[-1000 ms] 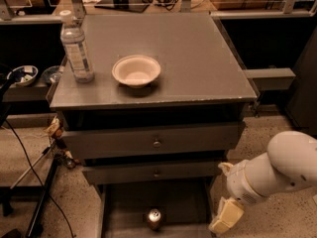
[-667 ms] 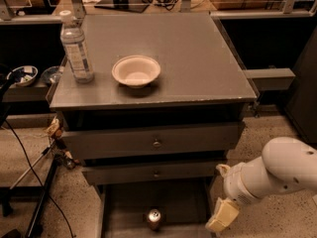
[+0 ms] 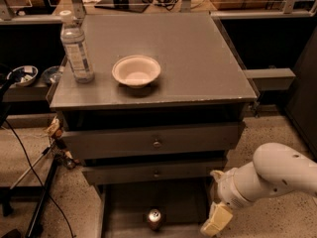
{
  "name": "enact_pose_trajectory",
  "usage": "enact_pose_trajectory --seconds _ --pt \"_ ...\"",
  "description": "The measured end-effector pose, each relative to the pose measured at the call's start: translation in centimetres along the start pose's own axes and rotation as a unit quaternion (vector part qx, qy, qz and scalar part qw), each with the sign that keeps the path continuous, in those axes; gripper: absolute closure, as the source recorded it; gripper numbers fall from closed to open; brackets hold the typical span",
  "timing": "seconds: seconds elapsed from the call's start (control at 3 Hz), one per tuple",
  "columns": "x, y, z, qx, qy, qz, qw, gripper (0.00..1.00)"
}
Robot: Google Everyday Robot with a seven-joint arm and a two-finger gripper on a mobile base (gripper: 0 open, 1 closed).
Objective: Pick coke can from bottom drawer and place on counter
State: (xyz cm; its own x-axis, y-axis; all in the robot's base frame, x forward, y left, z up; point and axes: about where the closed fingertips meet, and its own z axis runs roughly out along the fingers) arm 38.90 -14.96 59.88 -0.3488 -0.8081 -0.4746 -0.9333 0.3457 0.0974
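Down low, 1 small cylindrical red coke can [image 3: 155, 218] stands upright on the flat grey bottom drawer [image 3: 128, 203]; the tan gripper [image 3: 216, 221] hangs near its right, fully open.

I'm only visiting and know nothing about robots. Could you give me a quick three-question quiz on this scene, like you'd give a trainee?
1. Fill the gap: on the counter stand a water bottle and a white ____.
2. Pick one. The coke can is: A) on the counter; B) upright in the open bottom drawer; C) lifted in the air by the robot.
3. True or false: the gripper hangs low by the drawer's right side in the picture, apart from the can.

Key: 1 bowl; 2 B; 3 true.
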Motion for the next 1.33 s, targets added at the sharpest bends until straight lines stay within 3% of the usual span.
enact_pose_trajectory --seconds 0.67,1.0,1.33 --pt "1.5 -0.1 6.7 -0.032 -0.019 0.022 0.9991 0.00" --pt "1.4 0.3 9.7 -0.060 -0.028 0.019 0.9976 0.00" --pt "1.4 0.3 9.8 -0.060 -0.028 0.019 0.9976 0.00"
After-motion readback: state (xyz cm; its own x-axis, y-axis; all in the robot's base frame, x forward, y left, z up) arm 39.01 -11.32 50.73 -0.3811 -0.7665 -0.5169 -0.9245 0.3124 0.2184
